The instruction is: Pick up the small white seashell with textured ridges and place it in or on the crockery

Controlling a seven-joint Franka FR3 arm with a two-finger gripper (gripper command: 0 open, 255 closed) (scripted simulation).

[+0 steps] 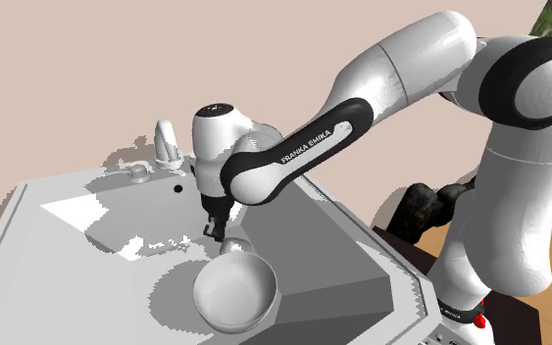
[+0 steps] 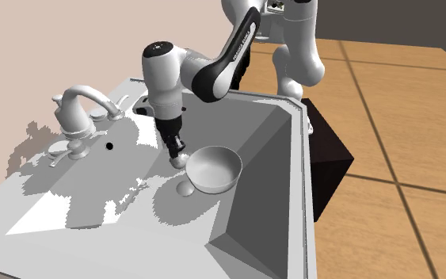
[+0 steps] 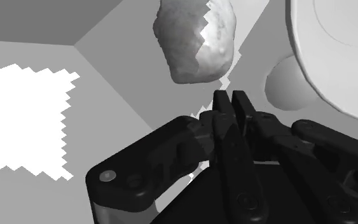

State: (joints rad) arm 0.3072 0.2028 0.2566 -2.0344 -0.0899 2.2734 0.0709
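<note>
Cropped at frame edge: white bowl (image 3: 336, 57). Closed, empty: gripper (image 3: 231, 98). Just beyond fingertips, seemingly untouched: grey-white seashell (image 3: 193, 44).

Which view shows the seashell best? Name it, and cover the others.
Wrist view: the seashell looms large, lumpy surface plain, just beyond the shut jaws. The other two show a small pale lump under the gripper, beside the bowl.

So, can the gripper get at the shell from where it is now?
Probably yes, once it opens. The gripper is shut, its tips just short of the shell, with nothing between them. The bowl sits off to one side, apart from the shell, so it should not block the approach.
</note>
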